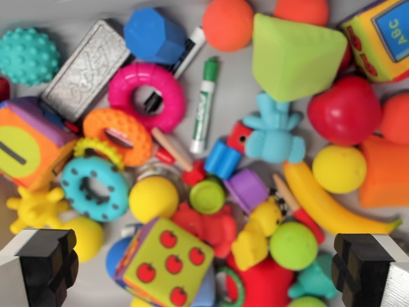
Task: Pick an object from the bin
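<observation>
Below, the pincer (204,268) spreads wide above the apple-print cube (167,262), between its fingertips (45,262).

bin floor (230,102) pale grey, packed with loose toys lying in a jumble: pink ring (147,96) leaning over orange ring (118,131), teal ring (96,185) just below, green marker (204,105) lying roughly upright mid-frame. yellow banana (326,204) curves at the wrist view's right beside a yellow ball (339,168) and red apple (344,110); lime green wedge (294,54) up top. apple-print cube (167,262) tilted at bottom centre.
</observation>
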